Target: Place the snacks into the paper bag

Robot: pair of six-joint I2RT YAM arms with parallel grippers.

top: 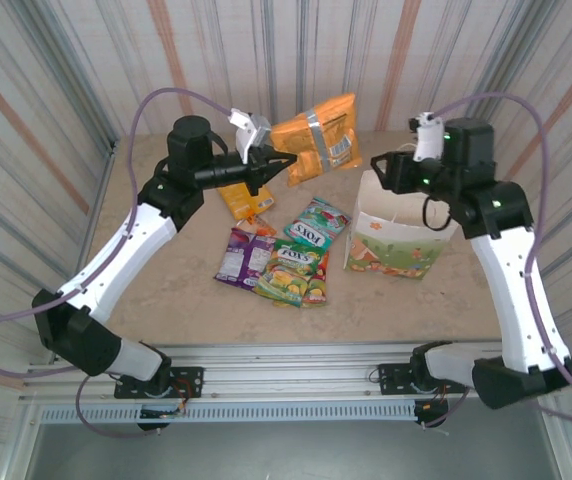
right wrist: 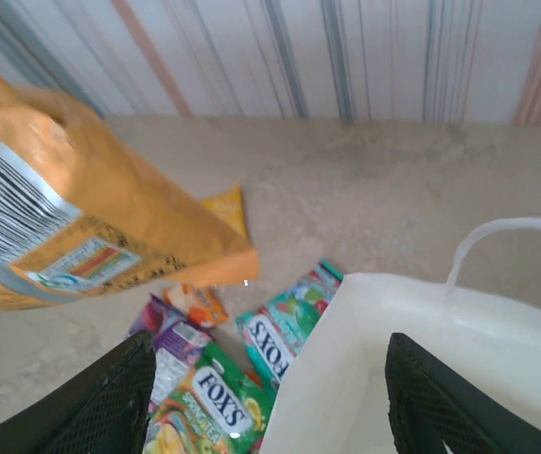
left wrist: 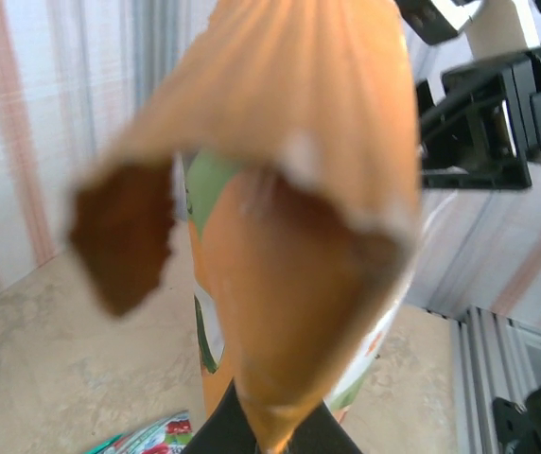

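At the near edge of the table (top: 166, 300) the two arm bases sit side by side, and each arm reaches away toward the far half.

In the middle of the table lies a loose cluster of flat, shiny snack packets. The green FOX'S packet (top: 291, 272) is nearest. The purple packet (top: 241, 255) is just to its left, touching it. A little farther, the teal FOX'S packet (top: 318, 222) lies tilted, just left of the bag. A tiny orange packet (right wrist: 198, 303) lies beside the far end of the purple one, and farther still is the orange packet (top: 244, 200), under the left arm's wrist.

To the right of the cluster stands the paper bag (top: 396, 240) — white, upright, mouth open, with a floral print along its lower part and a white cord handle. The right gripper (top: 378, 172) hovers at the bag's upper left rim. In the right wrist view its jaws stand wide apart, with the rim's corner between them and nothing clamped.

Farthest back, the left gripper (top: 278, 160) is pinched together on one edge of the gold-orange twin pack (top: 318, 135). The pack is held in the air above the far middle of the table, left of the bag and not yet over its mouth.
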